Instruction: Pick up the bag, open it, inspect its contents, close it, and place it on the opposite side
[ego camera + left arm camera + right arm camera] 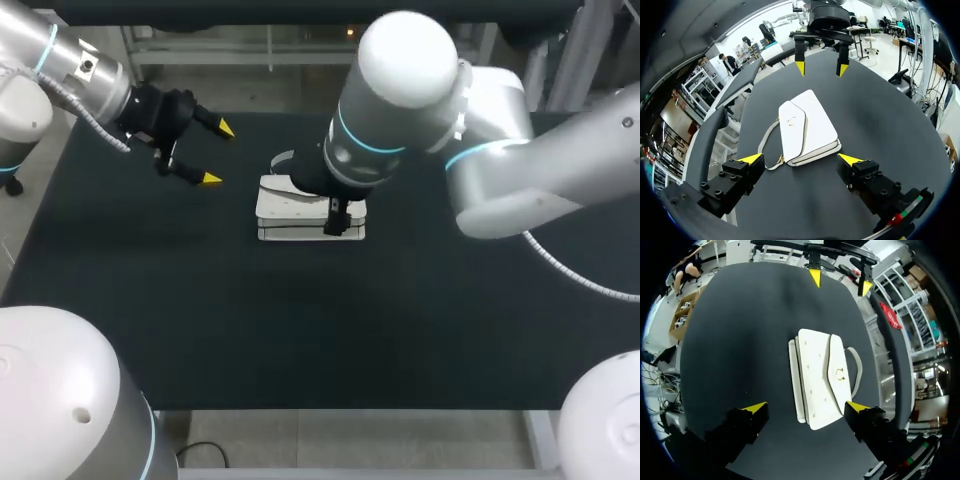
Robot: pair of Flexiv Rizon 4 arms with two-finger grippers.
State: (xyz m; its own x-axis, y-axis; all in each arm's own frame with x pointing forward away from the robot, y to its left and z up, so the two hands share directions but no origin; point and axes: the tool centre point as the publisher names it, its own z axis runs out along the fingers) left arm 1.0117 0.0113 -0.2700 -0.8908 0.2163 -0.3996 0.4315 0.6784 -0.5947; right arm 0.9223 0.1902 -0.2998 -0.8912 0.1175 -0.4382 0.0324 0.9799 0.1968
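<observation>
The right gripper (pixel 806 407) has its jaws spread wide and holds nothing. It hangs over a small white rectangular handbag of smooth, leather-like material (pixel 822 377), which lies flat between the two yellow tips and ahead of them. The left gripper (pixel 800 159) is likewise wide open and empty, with the same handbag ahead of it.

In the head view the handbag sits near the middle of the matte black tabletop (pixel 150 320), a little toward 12 o'clock. The left gripper is at about 10 o'clock from it and well apart. The right arm's wrist hides the handbag's 1 o'clock corner, so I cannot tell from there how close those fingers are to the surface.

The handbag looks light and fairly stiff in the body, and its skin is probably slippery. The front flap (pixel 837 360) is closed over the body, and a thin pale strap (pixel 767 140) loops out soft at one side (likely to snag or swing). A pinch across the body's thin edges should hold best, with the flap's free lip left for the other fingers to lift.

The handbag lies well in from every table edge. Open tabletop runs from 4 through 6 to 9 o'clock, while the 12 o'clock side is crowded by both arms.
</observation>
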